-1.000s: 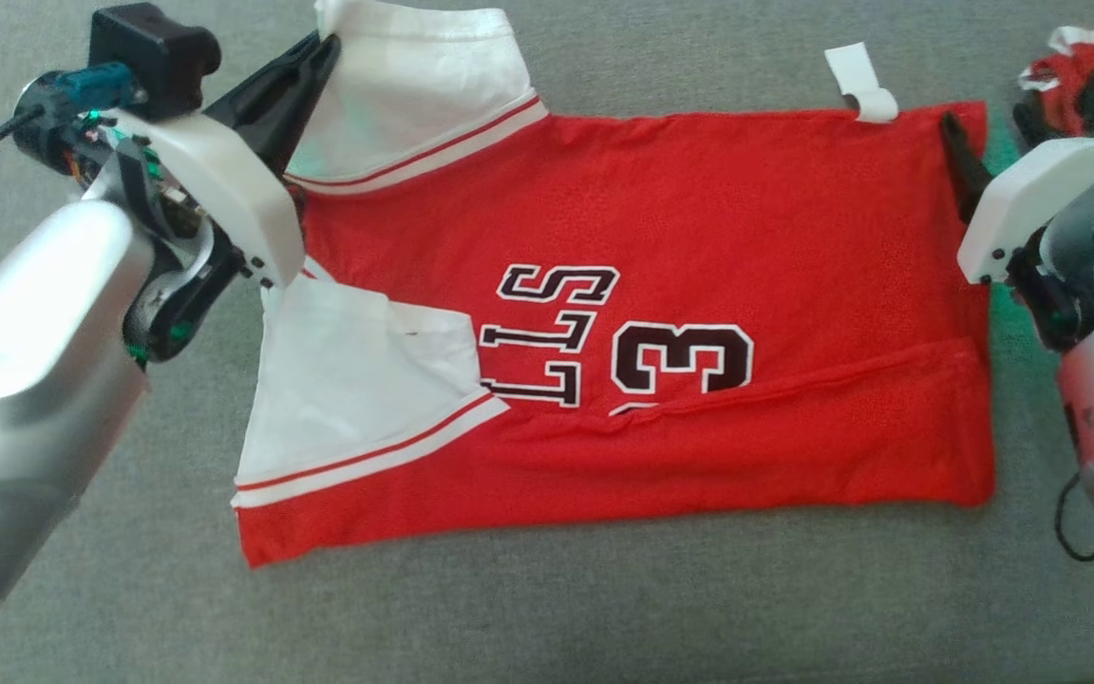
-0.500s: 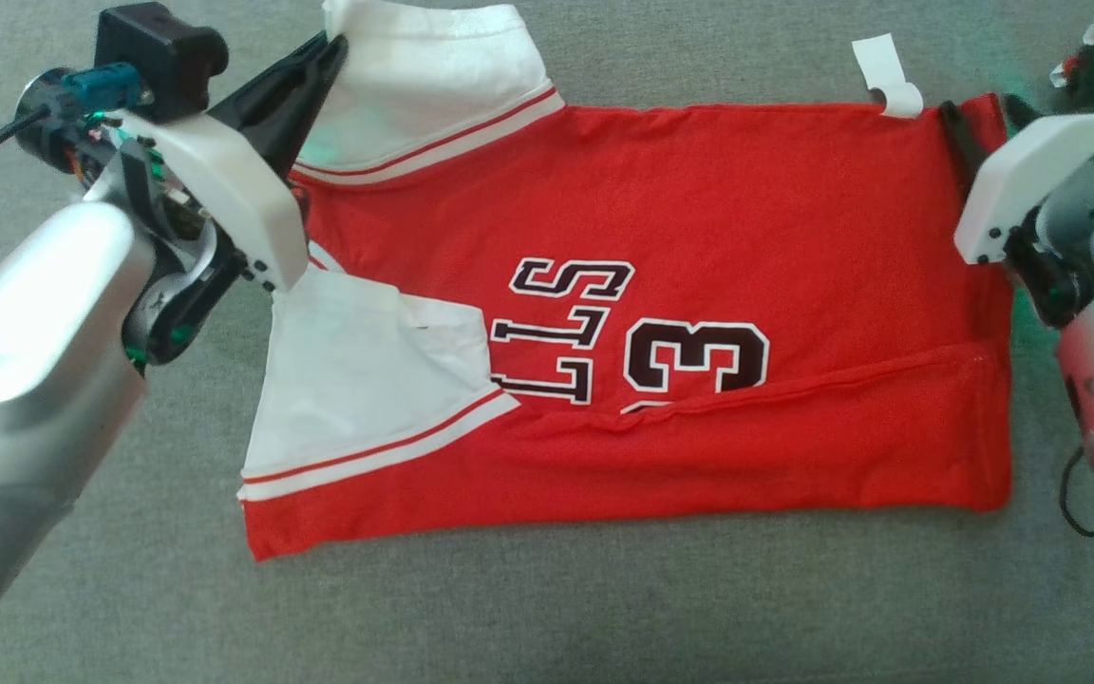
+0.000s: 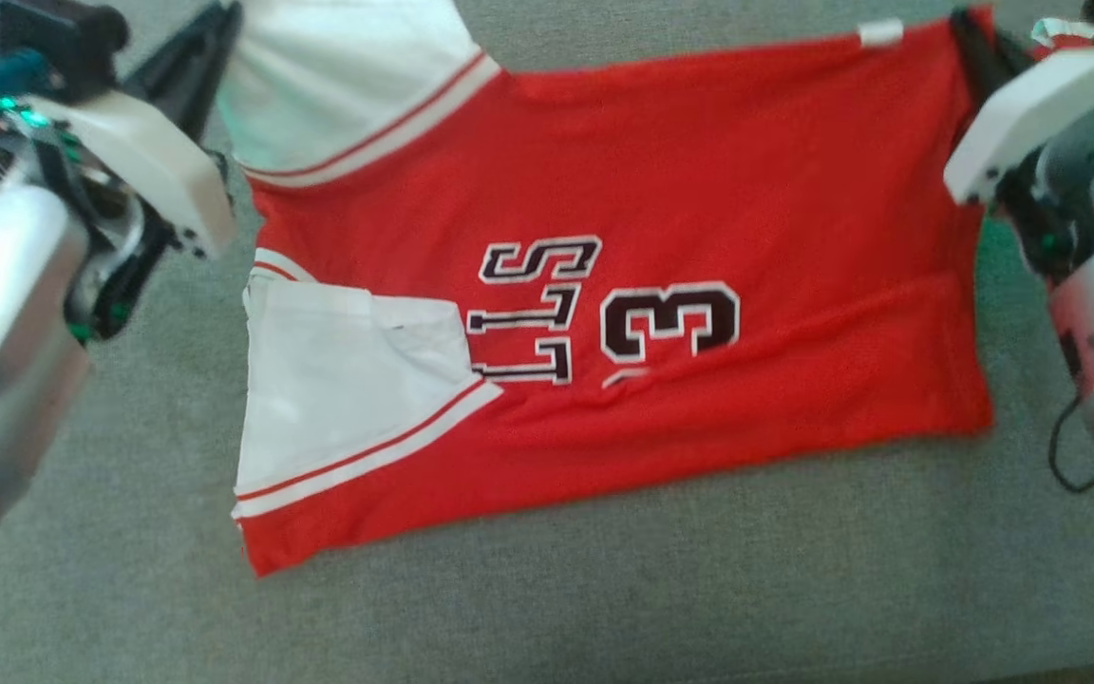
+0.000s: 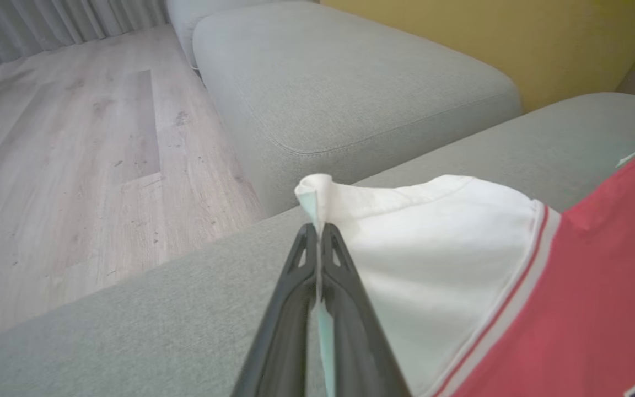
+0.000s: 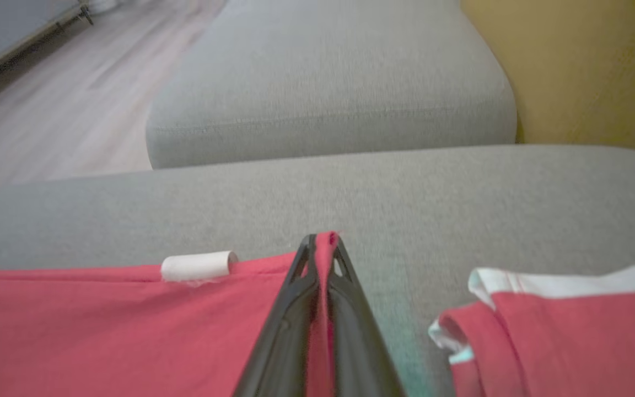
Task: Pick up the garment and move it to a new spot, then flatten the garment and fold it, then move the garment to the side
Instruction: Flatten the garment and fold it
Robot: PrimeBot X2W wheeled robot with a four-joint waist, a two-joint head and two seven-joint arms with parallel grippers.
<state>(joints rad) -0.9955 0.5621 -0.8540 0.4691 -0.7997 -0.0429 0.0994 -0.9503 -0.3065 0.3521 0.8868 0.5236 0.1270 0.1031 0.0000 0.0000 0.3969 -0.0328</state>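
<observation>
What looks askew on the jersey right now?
The jersey isn't flat: its near long edge is folded up over the front, covering print next to the 3, and the near white sleeve is folded in onto the red front.

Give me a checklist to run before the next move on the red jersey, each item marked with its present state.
1. Left gripper shut on the white sleeve edge: ok.
2. Right gripper shut on the jersey at its far red corner: ok.
3. Both grips on the same far edge, seen in the head view: ok.
4. Jersey lying flat on the sofa cushion: not ok, a crease runs below the print toward the right side.
5. Second red garment apart from the right gripper: ok.
6. How many layers the right grip holds: cannot tell.
</observation>
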